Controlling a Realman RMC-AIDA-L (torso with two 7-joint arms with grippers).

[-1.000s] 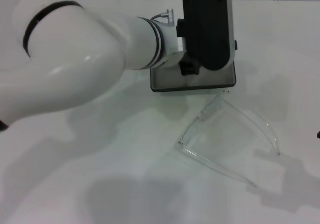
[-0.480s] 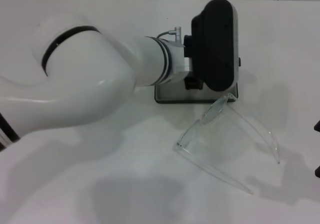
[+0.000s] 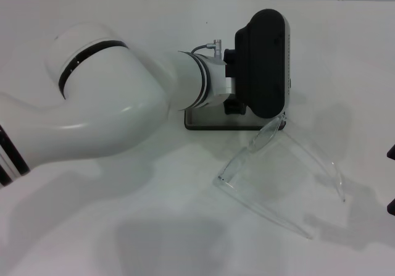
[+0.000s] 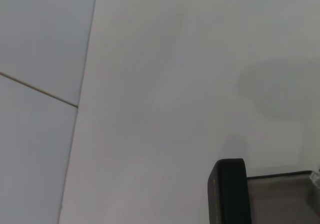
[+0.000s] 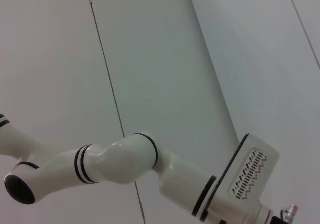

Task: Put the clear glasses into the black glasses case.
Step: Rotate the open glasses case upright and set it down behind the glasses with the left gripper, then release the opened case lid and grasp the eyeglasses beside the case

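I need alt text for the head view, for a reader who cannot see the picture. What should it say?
The robot's white left arm reaches across a white table, its black wrist block hiding most of the open black glasses case. The clear glasses lie unfolded on the table in front of the case, one corner at its edge. The right gripper barely shows at the right edge.

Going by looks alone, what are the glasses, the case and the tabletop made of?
The clear glasses look like transparent moulded plastic: see-through lenses and thin arms with glossy edge highlights. The black glasses case, lying open under the left arm, has a dark shell, probably plastic or leatherette, and a greyish lining that could be fabric. The table looks smooth, white and matte, likely laminate.
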